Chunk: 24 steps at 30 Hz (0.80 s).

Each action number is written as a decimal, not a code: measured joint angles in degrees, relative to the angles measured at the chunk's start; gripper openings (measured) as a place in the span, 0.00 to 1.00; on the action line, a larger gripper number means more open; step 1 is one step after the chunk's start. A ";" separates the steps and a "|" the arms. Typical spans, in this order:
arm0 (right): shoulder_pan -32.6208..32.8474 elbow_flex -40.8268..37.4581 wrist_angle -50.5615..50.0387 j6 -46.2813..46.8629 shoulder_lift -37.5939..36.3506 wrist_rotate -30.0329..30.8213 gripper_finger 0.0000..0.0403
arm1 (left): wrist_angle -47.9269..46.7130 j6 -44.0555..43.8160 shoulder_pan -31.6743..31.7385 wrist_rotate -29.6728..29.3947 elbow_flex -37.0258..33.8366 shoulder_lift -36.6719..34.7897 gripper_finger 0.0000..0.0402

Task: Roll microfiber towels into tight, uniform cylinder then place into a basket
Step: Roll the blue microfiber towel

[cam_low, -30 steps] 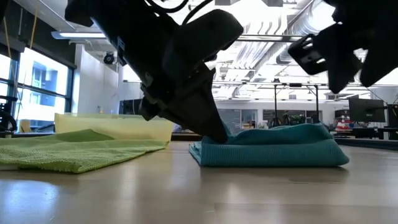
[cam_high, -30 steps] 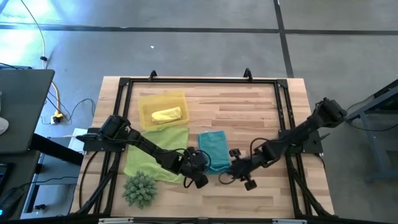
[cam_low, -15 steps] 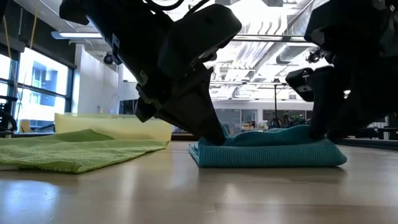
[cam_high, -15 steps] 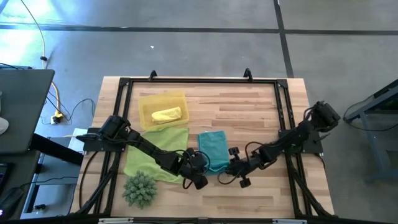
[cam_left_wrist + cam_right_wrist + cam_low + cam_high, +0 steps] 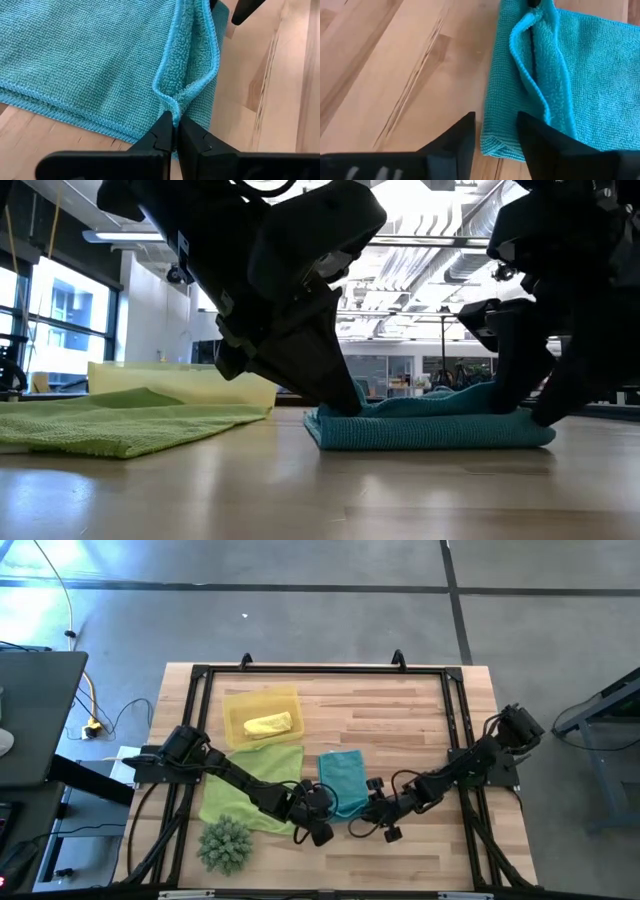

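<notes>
While L gripper (image 5: 175, 131) pinches teal towel's (image 5: 343, 780) folded edge, R gripper (image 5: 496, 131) jaws spread over its corner, yellow roll (image 5: 268, 725) in basket (image 5: 236, 706).

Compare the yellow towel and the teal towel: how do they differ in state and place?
The yellow towel is rolled into a cylinder and lies inside the basket; the teal towel is folded flat on the table. No gripper touches the yellow one; the left gripper pinches the teal one's raised edge, and the right gripper straddles its corner. Both are soft cloths.
</notes>
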 joint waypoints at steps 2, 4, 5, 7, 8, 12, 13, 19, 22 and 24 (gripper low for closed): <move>0.02 0.00 0.10 0.02 0.00 0.06 0.37 | 0.00 0.01 0.00 0.17 0.01 0.00 0.01; 0.24 0.02 0.35 0.11 0.00 0.14 0.40 | 0.00 -0.06 0.00 0.19 0.01 0.00 0.01; 0.34 0.02 0.44 0.02 0.00 0.15 0.41 | 0.01 -0.39 0.00 0.19 0.01 0.00 0.01; 0.53 0.02 0.76 -0.06 -0.02 0.16 0.42 | 0.00 -0.75 0.04 0.23 0.01 0.00 0.01; 0.55 0.04 1.06 -0.56 -0.02 0.17 0.43 | 0.00 -0.82 0.04 0.25 0.01 0.00 0.01; 0.55 0.07 2.10 -2.44 -0.04 0.34 0.43 | 0.00 -0.87 0.07 0.45 0.01 0.00 0.01; 0.55 0.07 2.03 -3.07 -0.04 0.59 0.43 | 0.00 -0.85 0.07 0.67 0.01 0.00 0.01; 0.48 -1.06 1.21 -1.77 1.34 2.81 0.43 | 0.03 -0.87 0.07 0.86 0.01 0.00 0.01; 0.50 -1.27 1.35 0.03 2.61 2.95 0.43 | 0.33 -0.87 0.07 1.76 0.01 0.00 0.02; 0.52 -1.22 1.49 1.53 3.28 3.14 0.43 | 0.42 -0.87 0.07 2.51 0.01 0.00 0.03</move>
